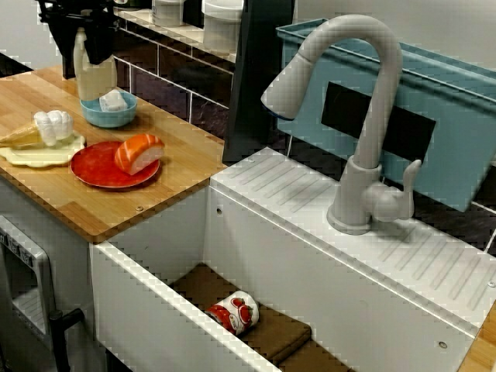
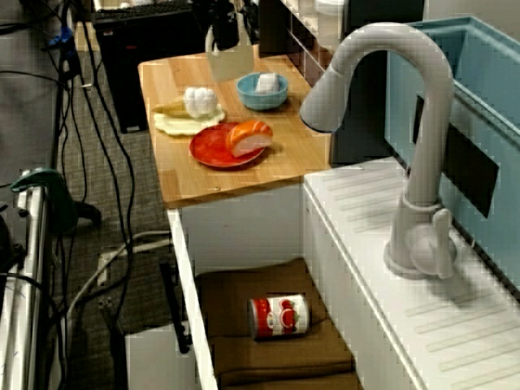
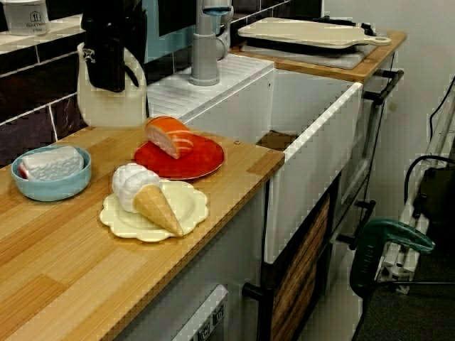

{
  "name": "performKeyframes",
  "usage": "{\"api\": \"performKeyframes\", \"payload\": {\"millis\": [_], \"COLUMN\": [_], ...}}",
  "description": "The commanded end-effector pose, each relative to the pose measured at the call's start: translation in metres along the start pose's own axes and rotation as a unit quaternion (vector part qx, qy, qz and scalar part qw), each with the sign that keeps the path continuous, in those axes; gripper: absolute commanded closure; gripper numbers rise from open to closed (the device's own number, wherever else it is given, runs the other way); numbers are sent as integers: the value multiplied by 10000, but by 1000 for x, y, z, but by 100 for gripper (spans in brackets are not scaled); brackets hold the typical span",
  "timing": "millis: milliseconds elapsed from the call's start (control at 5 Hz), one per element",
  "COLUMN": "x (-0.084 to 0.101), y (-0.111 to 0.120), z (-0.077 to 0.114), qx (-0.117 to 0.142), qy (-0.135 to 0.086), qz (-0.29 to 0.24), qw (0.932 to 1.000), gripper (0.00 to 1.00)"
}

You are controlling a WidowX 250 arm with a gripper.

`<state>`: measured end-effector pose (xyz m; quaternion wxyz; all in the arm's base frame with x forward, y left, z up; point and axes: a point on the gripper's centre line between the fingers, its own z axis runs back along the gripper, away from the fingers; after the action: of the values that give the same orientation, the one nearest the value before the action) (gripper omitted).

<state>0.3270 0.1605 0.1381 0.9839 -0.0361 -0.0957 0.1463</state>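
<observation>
My black gripper (image 1: 94,53) (image 2: 223,34) (image 3: 106,69) is above the wooden counter (image 1: 178,167), clear of the tiled wall. It is shut on the top of a cream bottle (image 1: 96,79) (image 2: 232,63) (image 3: 110,108) that hangs upright above the wood. Below and beside the bottle sits a blue bowl (image 1: 108,113) (image 2: 262,93) (image 3: 51,177) with a white lump in it. In the view from the counter end, the gripper body hides the bottle's neck.
A red plate (image 1: 97,169) (image 3: 202,160) carries a salmon sushi piece (image 1: 139,153) (image 3: 169,136). A yellow plate (image 3: 117,219) holds an ice cream cone (image 3: 146,195). A red-and-white can (image 1: 235,312) (image 2: 279,316) lies on brown cloth in the sink, beside the grey faucet (image 1: 364,116).
</observation>
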Motion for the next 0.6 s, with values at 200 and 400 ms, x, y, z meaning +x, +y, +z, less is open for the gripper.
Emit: {"api": "performKeyframes", "payload": {"millis": [200,400], "x": [21,25], "y": [48,59], "z": [-2,-2], "qx": [271,263], "qy": [-453,-490], "qz": [-281,-194], "qw": [9982,9983], "gripper": [100,100]}}
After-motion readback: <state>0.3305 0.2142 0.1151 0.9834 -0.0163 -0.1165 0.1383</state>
